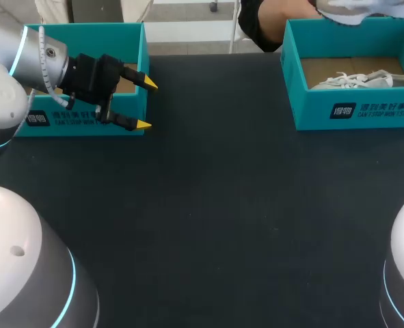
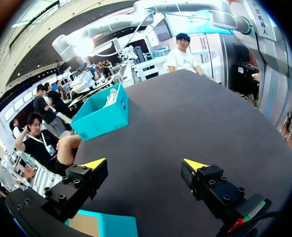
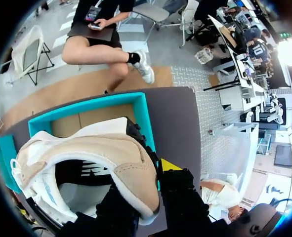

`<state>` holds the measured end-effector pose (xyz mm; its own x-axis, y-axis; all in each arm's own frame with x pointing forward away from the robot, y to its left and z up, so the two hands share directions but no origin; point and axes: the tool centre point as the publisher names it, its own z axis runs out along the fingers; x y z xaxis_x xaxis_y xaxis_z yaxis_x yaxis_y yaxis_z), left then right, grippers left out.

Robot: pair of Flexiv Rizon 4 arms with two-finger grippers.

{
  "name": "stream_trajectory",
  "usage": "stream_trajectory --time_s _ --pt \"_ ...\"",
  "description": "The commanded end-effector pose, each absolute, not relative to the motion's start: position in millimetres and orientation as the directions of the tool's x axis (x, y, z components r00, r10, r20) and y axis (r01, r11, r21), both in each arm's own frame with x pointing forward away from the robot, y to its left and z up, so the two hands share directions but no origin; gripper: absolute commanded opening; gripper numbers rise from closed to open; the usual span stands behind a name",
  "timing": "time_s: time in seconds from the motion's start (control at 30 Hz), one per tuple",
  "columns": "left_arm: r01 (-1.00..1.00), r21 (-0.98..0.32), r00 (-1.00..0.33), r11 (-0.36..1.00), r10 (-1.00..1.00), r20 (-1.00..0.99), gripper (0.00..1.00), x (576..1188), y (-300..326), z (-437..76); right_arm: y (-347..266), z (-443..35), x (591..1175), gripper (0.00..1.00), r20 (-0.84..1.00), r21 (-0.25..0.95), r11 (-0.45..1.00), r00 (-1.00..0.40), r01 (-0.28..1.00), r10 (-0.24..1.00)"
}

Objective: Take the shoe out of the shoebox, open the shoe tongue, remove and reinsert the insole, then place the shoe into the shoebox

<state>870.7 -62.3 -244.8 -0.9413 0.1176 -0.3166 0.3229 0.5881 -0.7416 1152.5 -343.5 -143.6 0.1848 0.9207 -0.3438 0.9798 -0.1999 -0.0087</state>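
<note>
Shoe (image 3: 86,153): pinched at the heel collar by the right gripper (image 3: 142,178), hanging above the shoebox (image 3: 142,106), clear of it.
Left gripper (image 1: 145,104): fingers spread, empty, beside the other box (image 1: 130,31).
Progress: removal looks done. Outstanding: tongue opening, insole out and back in, return to shoebox.
Second shoe (image 1: 359,80): lying in the shoebox.
</note>
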Motion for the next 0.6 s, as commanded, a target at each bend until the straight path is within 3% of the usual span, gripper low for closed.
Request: stream_trajectory --time_s 0.03,0.33,0.6 --pt "0.323 -0.740 -0.941 0.590 0.119 -0.316 1.00 872 -63 -245 -345 -149 1148 0.00 -0.343 0.031 -0.218 0.215 0.976 0.915" --pt "0.323 -0.740 -0.941 0.590 0.119 -0.316 1.00 872 -63 -245 -348 -185 1146 0.00 -0.385 0.145 -0.281 0.316 0.949 0.867" --pt "0.323 -0.740 -0.941 0.590 0.119 -0.316 1.00 872 -63 -245 -349 -213 1146 0.00 -0.378 0.133 -0.270 0.301 0.954 0.876"
